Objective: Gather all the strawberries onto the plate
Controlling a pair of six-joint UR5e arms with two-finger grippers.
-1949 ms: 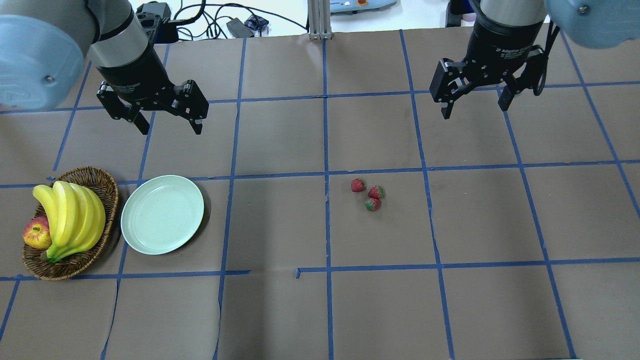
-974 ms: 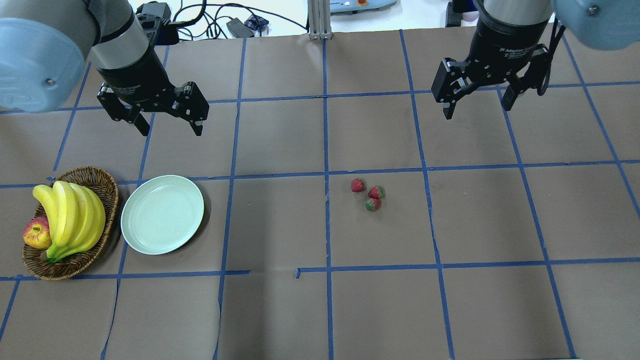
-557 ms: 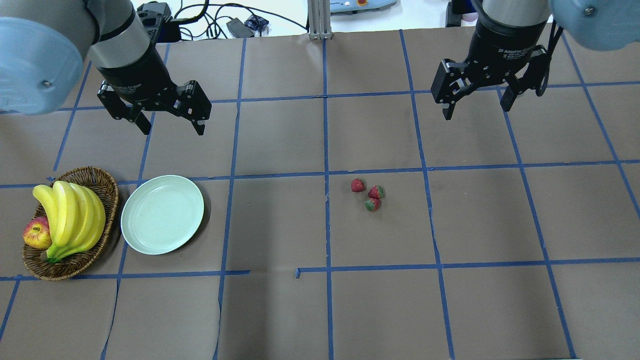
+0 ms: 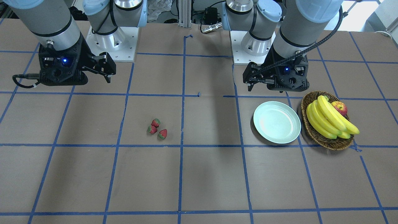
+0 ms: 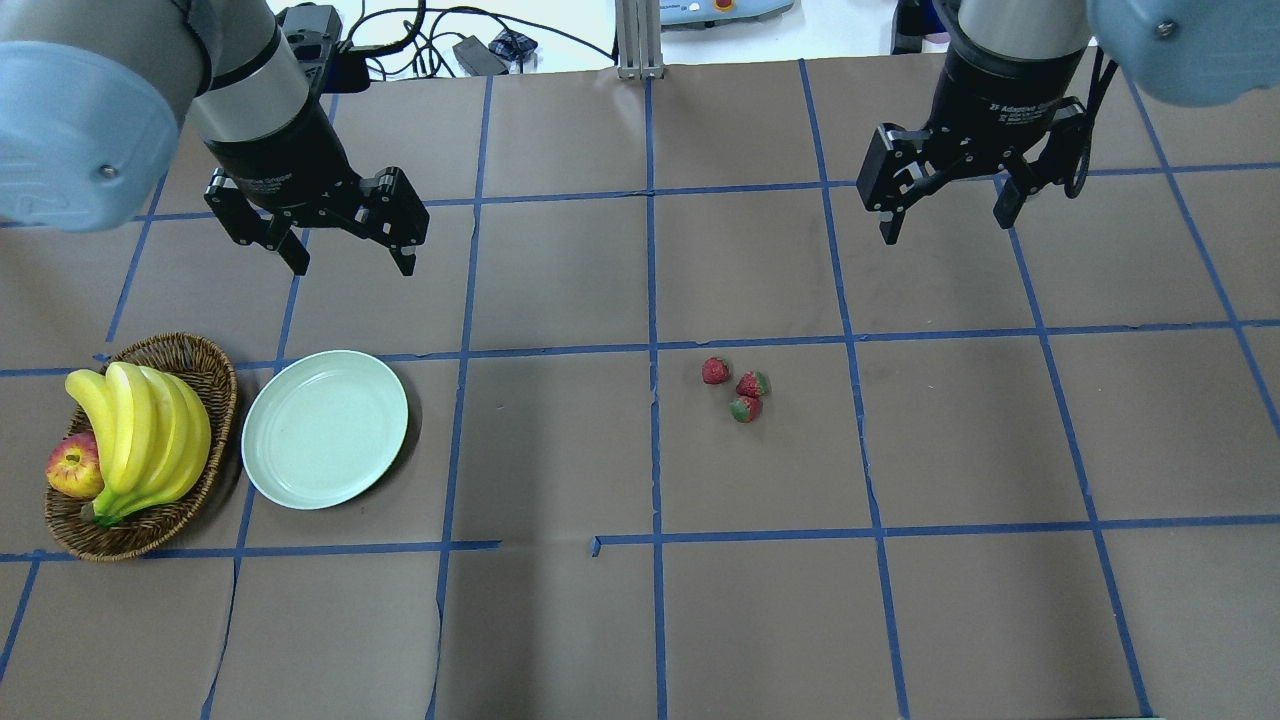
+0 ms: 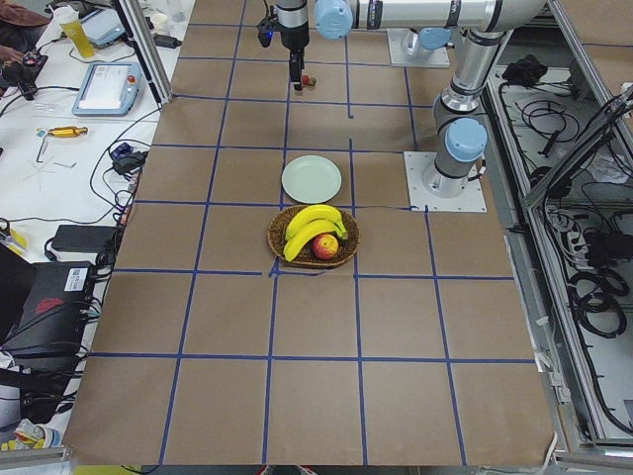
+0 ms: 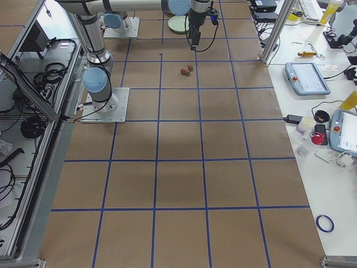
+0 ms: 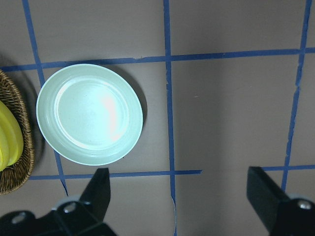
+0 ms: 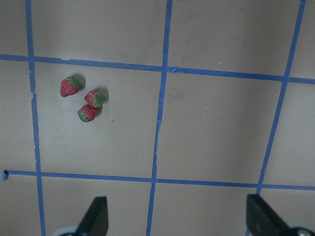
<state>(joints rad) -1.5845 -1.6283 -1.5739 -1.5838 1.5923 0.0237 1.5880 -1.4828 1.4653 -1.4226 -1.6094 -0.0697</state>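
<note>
Three small red strawberries with green caps lie close together on the brown table, right of centre; they also show in the front view and the right wrist view. The pale mint-green plate lies empty at the left, also in the front view and the left wrist view. My left gripper is open and empty, hovering behind the plate. My right gripper is open and empty, hovering behind and to the right of the strawberries.
A brown wicker basket with bananas and a red-yellow apple stands just left of the plate. Blue tape lines grid the table. Cables and boxes lie beyond the far edge.
My left gripper has shifted a little to the right and nearer. My right gripper has barely moved. Strawberries and plate have not moved.
</note>
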